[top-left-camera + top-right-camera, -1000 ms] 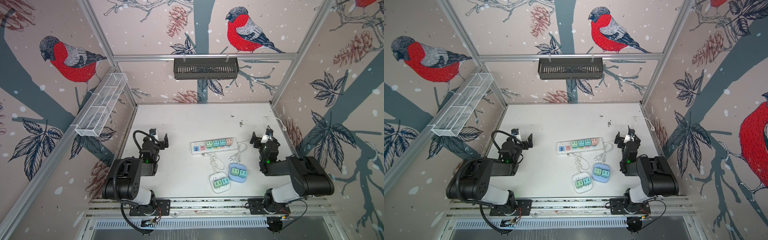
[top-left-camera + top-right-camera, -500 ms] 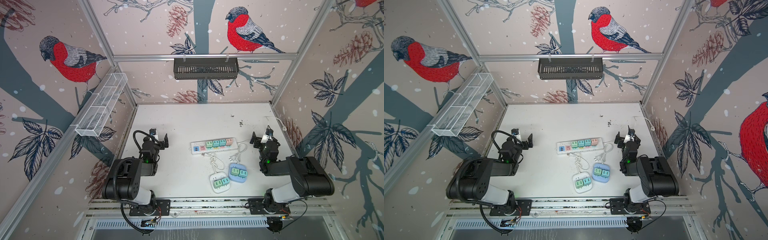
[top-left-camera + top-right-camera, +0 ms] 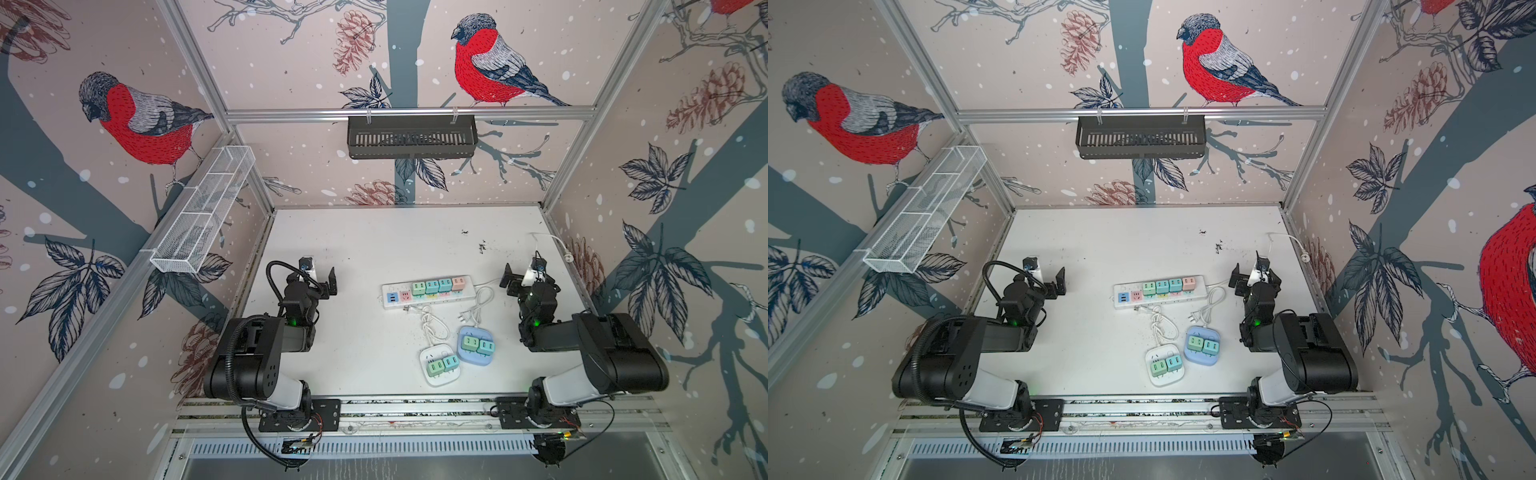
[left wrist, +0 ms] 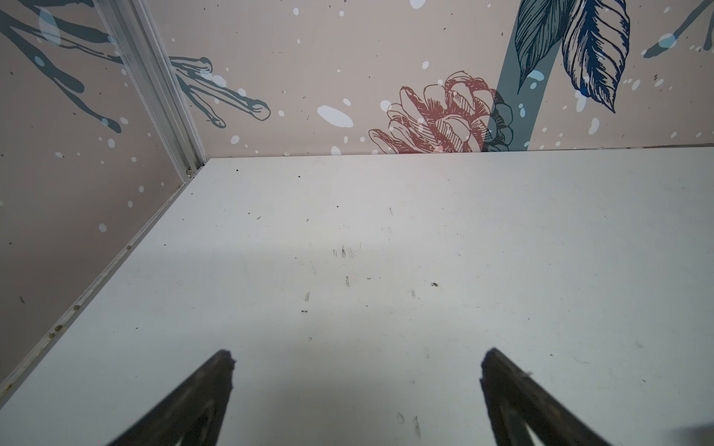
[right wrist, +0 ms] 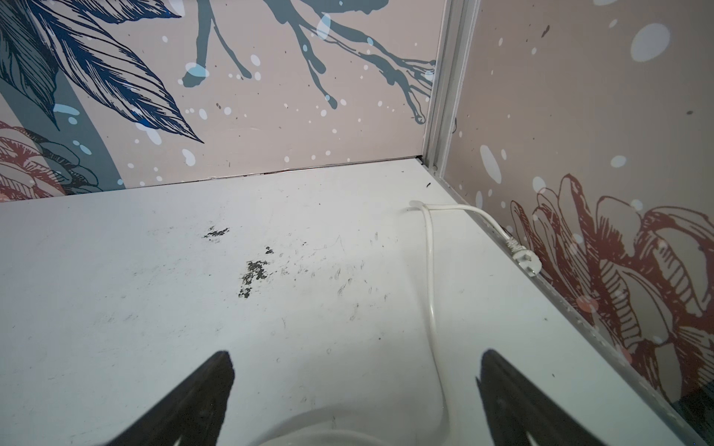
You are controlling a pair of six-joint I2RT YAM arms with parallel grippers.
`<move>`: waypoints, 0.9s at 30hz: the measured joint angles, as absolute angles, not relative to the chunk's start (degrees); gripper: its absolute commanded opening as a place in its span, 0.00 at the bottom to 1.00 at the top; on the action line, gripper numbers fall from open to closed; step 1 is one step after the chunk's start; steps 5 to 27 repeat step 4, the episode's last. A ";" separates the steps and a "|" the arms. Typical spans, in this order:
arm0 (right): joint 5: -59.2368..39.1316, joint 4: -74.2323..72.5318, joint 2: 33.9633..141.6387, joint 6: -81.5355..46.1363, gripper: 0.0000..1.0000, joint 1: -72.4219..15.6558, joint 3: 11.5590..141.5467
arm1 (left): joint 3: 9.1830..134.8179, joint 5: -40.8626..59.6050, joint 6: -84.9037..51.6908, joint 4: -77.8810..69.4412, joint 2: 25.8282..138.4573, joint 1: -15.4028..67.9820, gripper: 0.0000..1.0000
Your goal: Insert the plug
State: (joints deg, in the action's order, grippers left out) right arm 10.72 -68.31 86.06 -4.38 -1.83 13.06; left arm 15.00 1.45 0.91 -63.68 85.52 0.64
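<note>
While the left hand (image 4: 356, 361) and right hand (image 5: 355, 361) gape empty, a slim white power strip (image 3: 428, 291) lies flat; surface (image 3: 374, 241) matte, scuffed

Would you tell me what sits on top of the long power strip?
Four chargers in a row: three greenish, one pink. Blue and pink outlets beside them are bare; the strip under the chargers is hidden.

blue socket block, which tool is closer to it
Right. The right tool is just behind and right of the blue socket block; the left tool is far off to its left.
</note>
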 measured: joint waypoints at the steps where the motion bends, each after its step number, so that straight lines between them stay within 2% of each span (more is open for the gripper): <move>1: 10.72 -68.31 86.06 -4.38 1.00 -1.83 13.06 | 15.00 1.45 0.91 -63.68 85.52 0.64 0.99; 27: 10.72 -68.14 86.11 -4.38 1.00 -1.76 13.19 | 15.00 1.45 0.91 -63.68 85.52 0.64 0.99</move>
